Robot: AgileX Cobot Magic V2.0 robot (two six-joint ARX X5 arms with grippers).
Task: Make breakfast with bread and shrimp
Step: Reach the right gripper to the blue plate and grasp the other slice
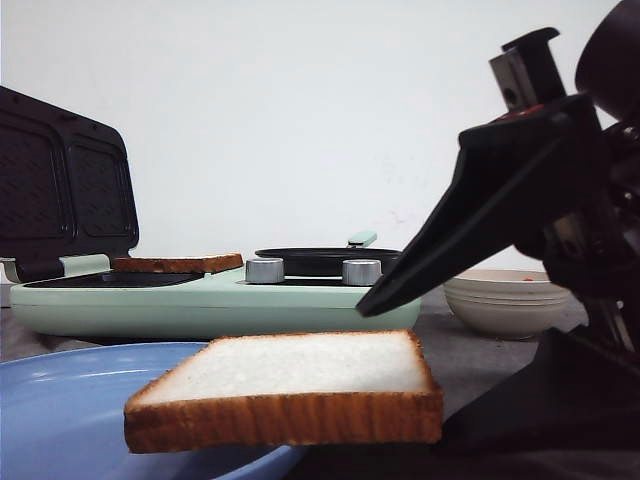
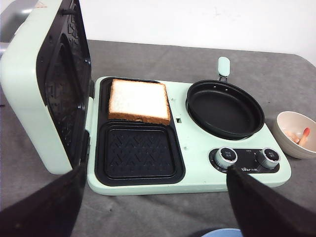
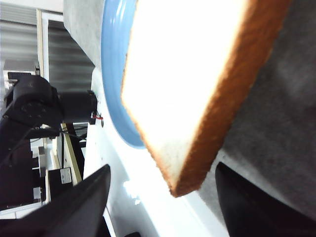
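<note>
Two slices of bread are in play, and the front view shows both. The nearer slice is held up half over the blue plate, its crust edge overhanging the rim toward the camera. The farther slice sits in the mint-green breakfast maker, under the raised lid. The right end effector hangs with one dark finger slanting down just above the near slice's far corner; it is closed on the slice's right end, though its second finger is lost in the dark mass at lower right. I'd judge the bread light, soft and easily dented, best pinched at the firmer crust edge where it overhangs the plate. A beige ribbed bowl stands behind; only a speck of red shows at its rim.

From the left wrist view, the toasted-edge slice fills the far sandwich well, the near well bare, the round pan vacant. The shrimp lies in the bowl, small and probably slippery, partly cut off by the frame. The left end effector hangs spread wide, holding nothing.

In the right wrist view, the slice is overexposed, its top cropped. Both fingers stand apart, either side of its corner, gripping it.
</note>
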